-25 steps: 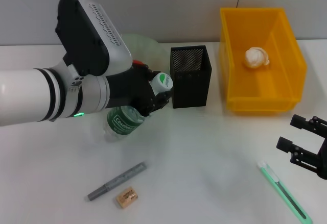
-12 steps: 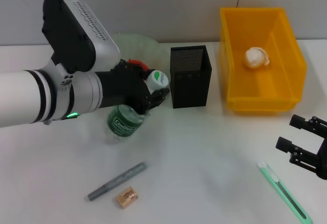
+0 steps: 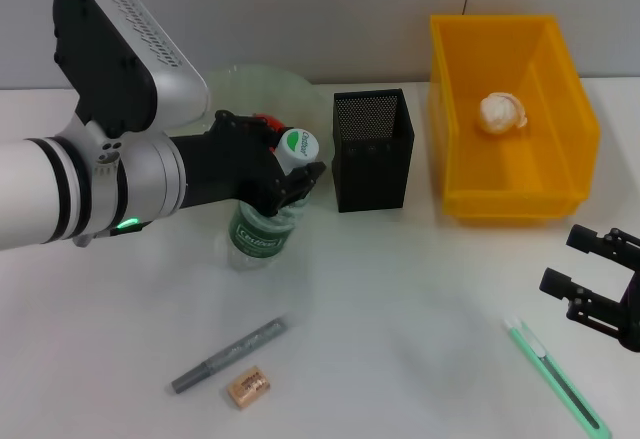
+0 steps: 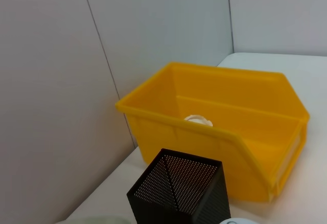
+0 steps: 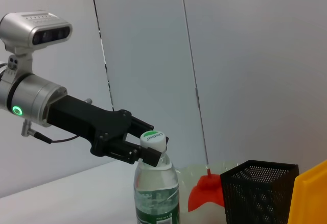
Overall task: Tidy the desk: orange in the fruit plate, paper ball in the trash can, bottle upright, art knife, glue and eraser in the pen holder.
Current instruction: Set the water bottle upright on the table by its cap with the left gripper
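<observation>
White desk before us: our left gripper clenches the bottle neck, nearly upright between its fingers. Paper ball is binned; knife, glue, eraser remain outside our spread right gripper.

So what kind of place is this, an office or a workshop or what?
Probably a staged desk in a lab or test room: a plain white table against bare grey wall panels, set with desk items such as a black mesh pen holder and a yellow bin, and worked by a robot's left claw.
</observation>
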Tool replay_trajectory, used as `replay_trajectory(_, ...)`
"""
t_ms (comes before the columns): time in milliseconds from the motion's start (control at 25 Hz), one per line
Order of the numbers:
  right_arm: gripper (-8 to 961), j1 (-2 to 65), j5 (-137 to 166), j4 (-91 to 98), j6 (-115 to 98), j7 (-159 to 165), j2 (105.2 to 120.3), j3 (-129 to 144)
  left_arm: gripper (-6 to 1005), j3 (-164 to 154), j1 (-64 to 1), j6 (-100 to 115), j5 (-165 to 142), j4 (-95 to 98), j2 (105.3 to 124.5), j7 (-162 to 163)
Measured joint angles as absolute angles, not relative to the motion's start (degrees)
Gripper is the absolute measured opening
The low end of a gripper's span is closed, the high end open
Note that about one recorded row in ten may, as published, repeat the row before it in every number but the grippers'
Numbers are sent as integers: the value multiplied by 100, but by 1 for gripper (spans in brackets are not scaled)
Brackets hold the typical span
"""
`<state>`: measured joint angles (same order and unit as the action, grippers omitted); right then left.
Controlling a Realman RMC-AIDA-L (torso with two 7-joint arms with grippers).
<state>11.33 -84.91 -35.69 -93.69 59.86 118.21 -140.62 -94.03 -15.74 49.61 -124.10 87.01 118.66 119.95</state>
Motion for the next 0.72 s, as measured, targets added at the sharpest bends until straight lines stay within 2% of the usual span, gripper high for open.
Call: replay_trajectory(720, 689, 1140, -8490, -3577, -9369, 5985, 11825, -14062, 445, -9357, -1217, 4950, -12386, 8981, 11866, 11996)
